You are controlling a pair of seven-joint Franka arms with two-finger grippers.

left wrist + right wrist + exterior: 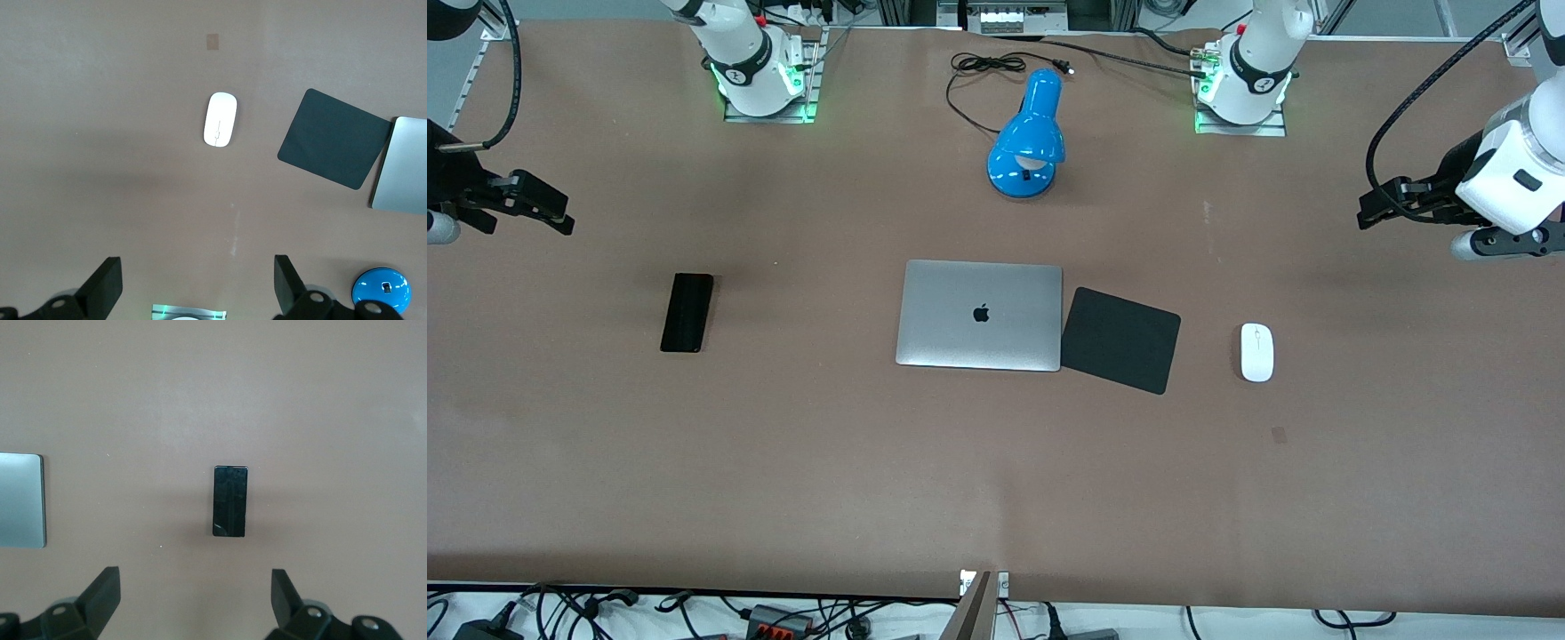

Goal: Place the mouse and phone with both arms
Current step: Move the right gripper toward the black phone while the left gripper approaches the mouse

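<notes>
The mouse (1256,352) lies flat on the worktop (783,462), toward the left arm's end, just beside the black mouse pad (1120,340) but apart from it. Its long axis runs toward and away from the front camera. The pad touches the closed silver laptop (980,315) at mid-worktop, and a blue desk lamp (1029,138) stands farther from the camera than the laptop.

The phone (687,312) lies face up toward the right arm's end, well apart from the laptop, its long axis also running roughly toward and away from the camera.

The left gripper (1368,213) hangs in the air over its end of the worktop, fingers (101,288) spread wide and empty; the mouse sits centred ahead of their gap in its wrist view.

The right gripper (560,213) hangs over its own end, fingers (103,595) likewise wide apart and empty, with the phone centred ahead. Each arm is clearly nearer its own object, so each probably needs to descend and span the narrow width.
</notes>
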